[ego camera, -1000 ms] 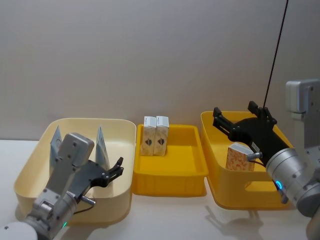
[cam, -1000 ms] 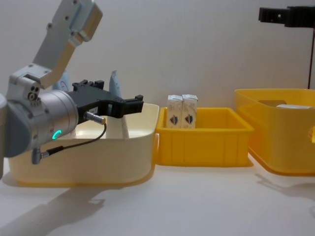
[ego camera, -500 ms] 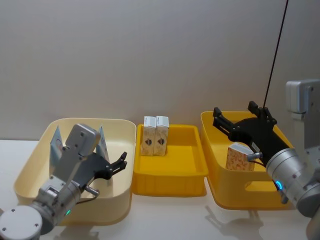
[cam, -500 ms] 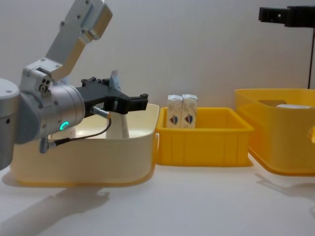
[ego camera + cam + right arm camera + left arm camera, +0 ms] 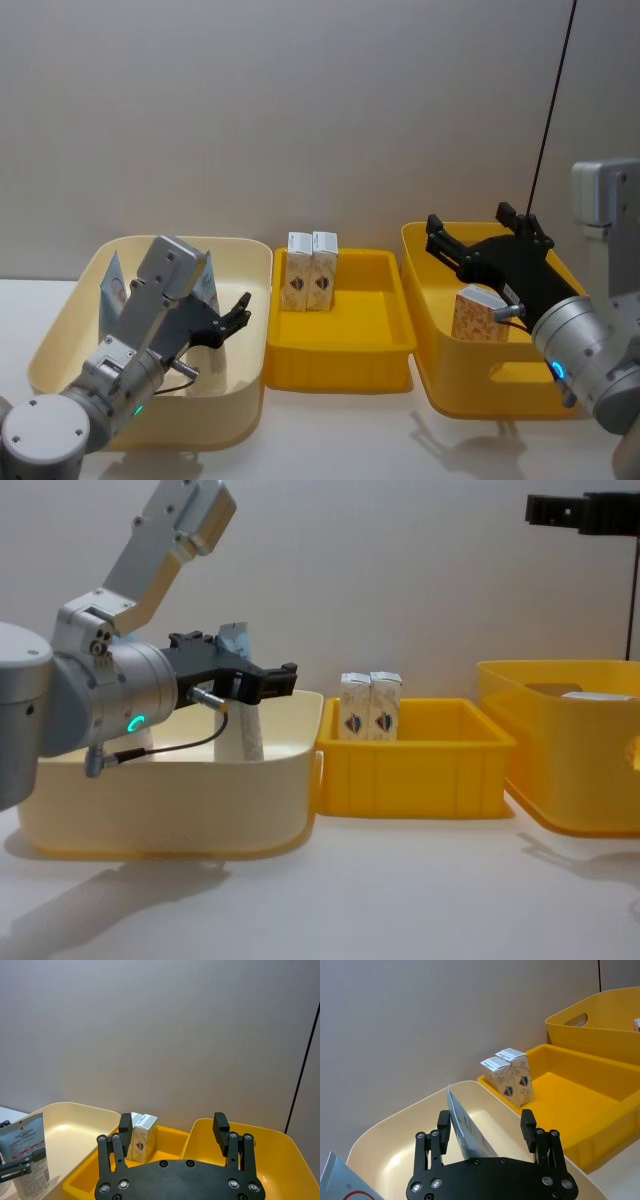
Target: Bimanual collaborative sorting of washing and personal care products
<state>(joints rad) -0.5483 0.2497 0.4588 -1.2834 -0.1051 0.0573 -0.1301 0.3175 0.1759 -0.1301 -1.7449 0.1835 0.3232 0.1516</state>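
Two pale-blue-and-white tubes [image 5: 112, 290] [image 5: 205, 285] stand in the cream bin [image 5: 60, 340] on the left. My left gripper [image 5: 238, 312] reaches into that bin. It is open, and the nearer tube [image 5: 465, 1132] stands between its fingers, close to one of them. Two small white cartons [image 5: 310, 270] stand side by side at the back of the middle yellow tray [image 5: 340, 350]. My right gripper [image 5: 475, 228] hangs open above the right yellow bin [image 5: 440, 300], holding nothing. One patterned carton [image 5: 478, 312] sits in that bin.
The three containers stand in a row on the white table, close together, with a plain wall right behind them. A thin black cable [image 5: 550, 110] runs up at the right. Bare tabletop lies in front of the bins.
My left gripper has moved slightly sideways at the same height over the cream bin, so its open fingers now straddle the tube. The right arm and the cartons have not moved.
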